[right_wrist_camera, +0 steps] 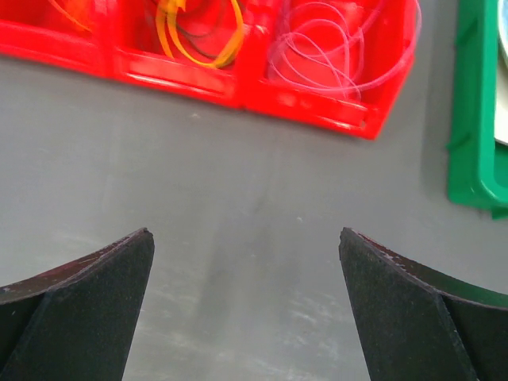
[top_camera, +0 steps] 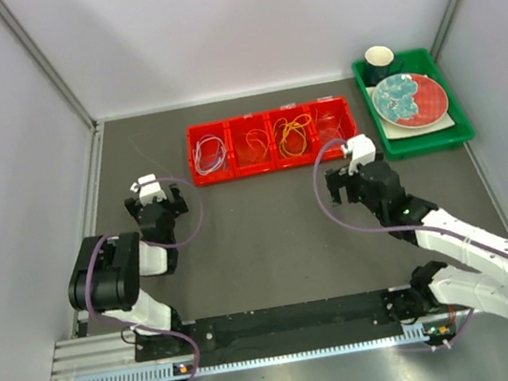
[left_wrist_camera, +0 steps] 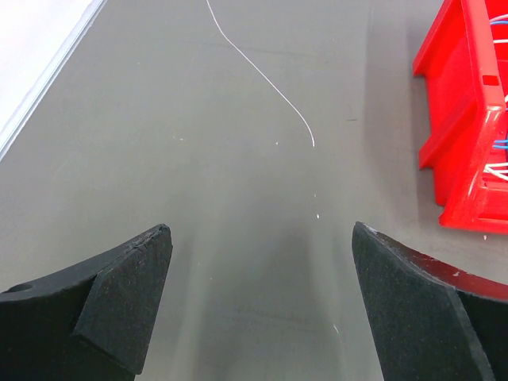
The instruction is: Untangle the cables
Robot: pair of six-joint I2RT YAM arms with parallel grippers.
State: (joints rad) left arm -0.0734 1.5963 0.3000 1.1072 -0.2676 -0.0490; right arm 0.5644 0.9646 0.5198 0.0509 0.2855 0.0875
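- At the far middle of the grey table (top_camera: 262, 238): a red tray (top_camera: 274, 164) with four compartments in a row.
- Sorted into that tray, one small bunch per compartment: the cables (top_camera: 292, 134).
- Left to right from above: lilac-white loops (top_camera: 210, 151), thin reddish loops (top_camera: 254, 142), orange-yellow loops (top_camera: 295, 132), then pale strands (top_camera: 328, 123) too faint to make out well.
- Closer, from the right wrist: orange-yellow loops (right_wrist_camera: 198, 36) with a dark strand among them, and lilac loops (right_wrist_camera: 321, 51) filling the end compartment beside them.
- From the left wrist: only the tray's left end (left_wrist_camera: 456, 143), with bits of blue and white strand showing inside.
- Outside the tray, on bare table to its left: a loose white wire (left_wrist_camera: 270, 83), gently curved, lying well ahead of the left claw (left_wrist_camera: 260, 232).
- Left claw: spread wide, gripping nothing, only grey table between the black fingers (left_wrist_camera: 127, 294); low over the table, left of the tray and apart from it.
- Right claw (right_wrist_camera: 244, 232): also spread wide and empty, pointed at the tray's right end, short of it and not touching.
- Right of the red tray: a green tray (top_camera: 425, 142) holding a red-and-teal plate (top_camera: 411, 98) and a dark cup (top_camera: 379, 60) at its back corner.
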